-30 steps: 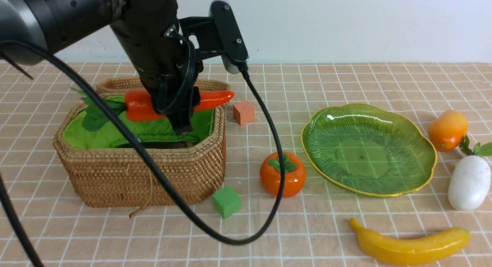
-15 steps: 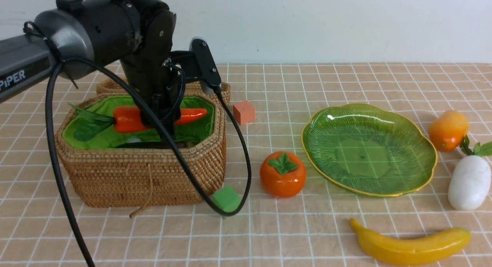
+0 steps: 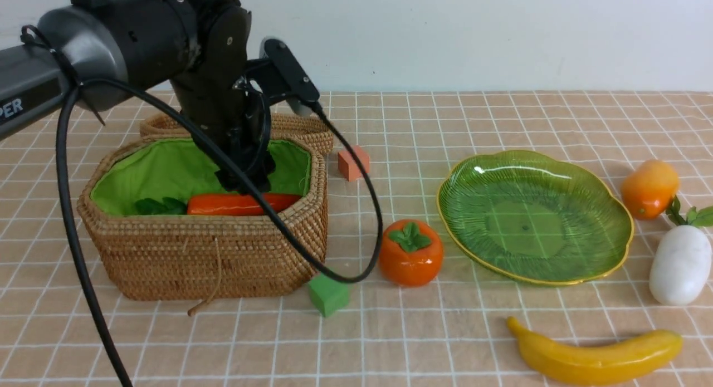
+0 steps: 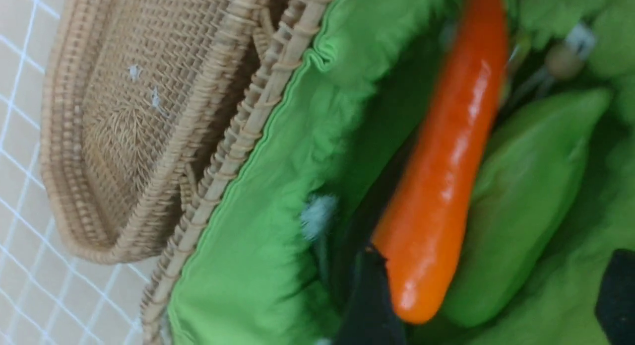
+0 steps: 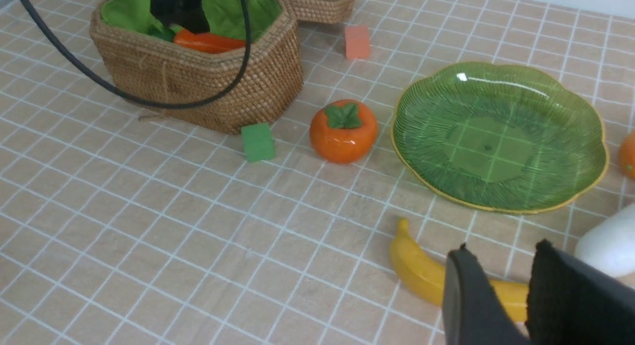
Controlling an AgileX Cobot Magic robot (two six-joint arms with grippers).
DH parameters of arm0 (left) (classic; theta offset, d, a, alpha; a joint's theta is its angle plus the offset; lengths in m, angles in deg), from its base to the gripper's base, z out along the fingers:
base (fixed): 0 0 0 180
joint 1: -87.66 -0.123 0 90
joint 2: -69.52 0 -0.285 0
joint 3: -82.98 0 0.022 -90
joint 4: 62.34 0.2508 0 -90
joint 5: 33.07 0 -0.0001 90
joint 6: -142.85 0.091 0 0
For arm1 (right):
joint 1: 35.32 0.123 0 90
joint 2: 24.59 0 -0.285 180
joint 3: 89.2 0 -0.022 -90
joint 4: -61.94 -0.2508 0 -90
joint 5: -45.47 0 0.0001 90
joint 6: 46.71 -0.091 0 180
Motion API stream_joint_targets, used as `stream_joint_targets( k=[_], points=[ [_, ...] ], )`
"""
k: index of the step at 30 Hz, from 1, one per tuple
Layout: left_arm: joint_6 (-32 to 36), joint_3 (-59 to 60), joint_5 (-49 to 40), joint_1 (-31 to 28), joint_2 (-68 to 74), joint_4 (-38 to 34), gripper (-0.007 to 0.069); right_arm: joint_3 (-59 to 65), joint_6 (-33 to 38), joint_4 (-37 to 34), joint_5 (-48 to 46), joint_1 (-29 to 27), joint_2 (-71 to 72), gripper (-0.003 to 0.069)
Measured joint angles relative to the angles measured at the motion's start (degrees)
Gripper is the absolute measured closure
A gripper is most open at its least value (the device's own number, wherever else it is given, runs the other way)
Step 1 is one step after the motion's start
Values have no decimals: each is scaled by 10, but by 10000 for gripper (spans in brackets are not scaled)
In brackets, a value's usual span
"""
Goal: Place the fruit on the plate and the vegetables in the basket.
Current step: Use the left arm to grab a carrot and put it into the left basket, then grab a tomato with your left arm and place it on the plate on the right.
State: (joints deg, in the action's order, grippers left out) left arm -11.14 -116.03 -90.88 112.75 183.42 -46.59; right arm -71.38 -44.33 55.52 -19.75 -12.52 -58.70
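The orange carrot (image 3: 239,204) lies in the green-lined wicker basket (image 3: 206,231), beside a light-green gourd (image 4: 526,201). My left gripper (image 3: 245,178) hangs open just above the carrot (image 4: 446,176), holding nothing. The green plate (image 3: 535,214) is bare. A persimmon (image 3: 410,252) stands left of the plate. At the plate's right are the mango (image 3: 649,187) and the white radish (image 3: 679,264). The banana (image 3: 596,356) lies near the front edge. In the right wrist view my right gripper (image 5: 503,255) hovers open over the banana (image 5: 421,273), nothing between its fingers.
The basket's wicker lid (image 3: 301,128) lies folded back behind it. An orange cube (image 3: 352,162) sits right of the basket and a green cube (image 3: 328,293) at its front corner. The left arm's black cable (image 3: 356,220) loops down in front of the basket.
My left gripper sank into the basket with the carrot, then opened. The carrot now lies loose on the lining, lower than before. Nothing else on the table moved.
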Motion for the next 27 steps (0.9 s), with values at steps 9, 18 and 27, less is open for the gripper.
stream_joint_targets(
  k=[9,18,27],
  points=[
    [-32,3,47,203,-7,-102,637,-28,-12,12,-38,0,0,456],
    [-72,9,153,225,127,26,229,-30,-13,11,-74,0,0,453],
    [-155,9,200,221,179,165,-24,-30,-24,10,-74,0,0,449]
  ],
)
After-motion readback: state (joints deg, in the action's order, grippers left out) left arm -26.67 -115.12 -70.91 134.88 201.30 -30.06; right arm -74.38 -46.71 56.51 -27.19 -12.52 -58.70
